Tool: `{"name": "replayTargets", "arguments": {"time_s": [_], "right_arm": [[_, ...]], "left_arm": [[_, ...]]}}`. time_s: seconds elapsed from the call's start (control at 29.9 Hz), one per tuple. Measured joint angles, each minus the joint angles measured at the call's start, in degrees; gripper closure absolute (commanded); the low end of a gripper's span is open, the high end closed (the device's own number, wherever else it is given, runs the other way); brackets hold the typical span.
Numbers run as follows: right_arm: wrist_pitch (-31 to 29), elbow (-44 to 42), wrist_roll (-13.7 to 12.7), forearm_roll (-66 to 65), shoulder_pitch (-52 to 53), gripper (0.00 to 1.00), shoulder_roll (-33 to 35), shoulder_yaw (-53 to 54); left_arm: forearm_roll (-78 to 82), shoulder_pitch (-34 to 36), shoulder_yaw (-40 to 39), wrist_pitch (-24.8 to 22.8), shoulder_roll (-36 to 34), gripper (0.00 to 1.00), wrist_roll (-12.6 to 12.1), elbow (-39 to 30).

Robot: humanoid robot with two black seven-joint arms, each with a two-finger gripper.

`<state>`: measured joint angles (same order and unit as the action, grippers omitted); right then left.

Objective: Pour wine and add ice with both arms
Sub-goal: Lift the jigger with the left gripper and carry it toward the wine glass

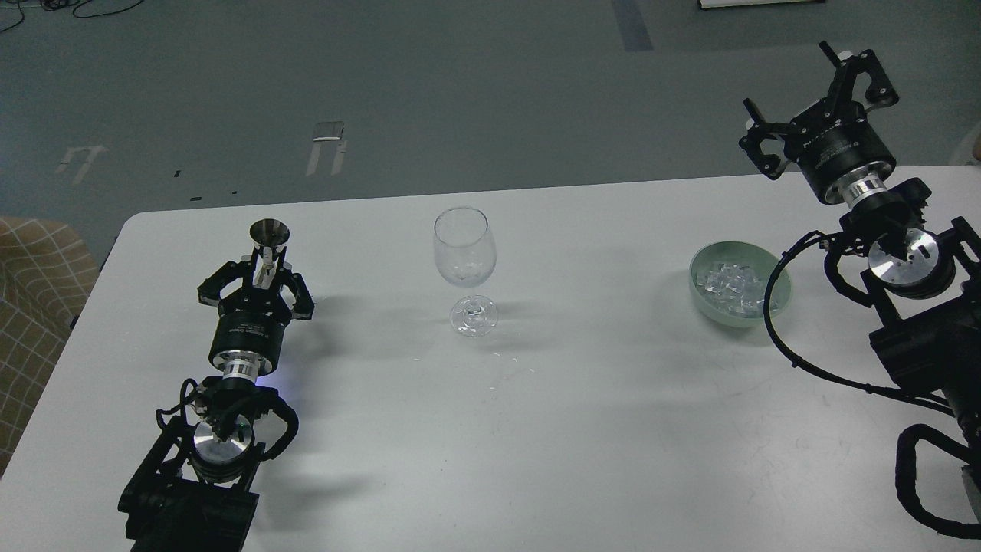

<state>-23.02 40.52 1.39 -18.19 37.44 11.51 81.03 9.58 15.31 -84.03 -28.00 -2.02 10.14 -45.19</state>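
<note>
An empty clear wine glass (464, 245) stands upright at the middle of the white table (536, 429). The ice (732, 282), a heap of small clear cubes, lies in a pale green bowl (775, 307) on the right. My left gripper (266, 266) is moving in the air at the table's left, shut on the stem of a small steel funnel-shaped cup (269, 230) that stands upright, mouth up. My right gripper (789, 80) is open and empty, raised beyond the table's far right edge, up and right of the bowl. A black cable (774, 337) loops in front of the bowl.
A tan checked seat (34, 307) sits off the table's left edge. A few small wet specks (506, 368) lie in front of the glass. Grey floor lies beyond the far edge. No bottle shows.
</note>
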Motion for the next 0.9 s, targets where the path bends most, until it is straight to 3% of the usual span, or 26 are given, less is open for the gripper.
{"name": "replayTargets", "arguments": {"time_s": [0.6,0.9], "right_arm": [[0.0,0.02,0.0,0.0,0.0,0.0,0.07,0.0],[0.0,0.09,0.0,0.0,0.0,0.0,-0.04,0.0]], "left_arm": [[0.02,-1.33,0.1,0.0,0.11,0.82,0.13,-2.98],[0.1,-1.83,0.45,0.0,0.06,0.92,0.13,-4.26]]}}
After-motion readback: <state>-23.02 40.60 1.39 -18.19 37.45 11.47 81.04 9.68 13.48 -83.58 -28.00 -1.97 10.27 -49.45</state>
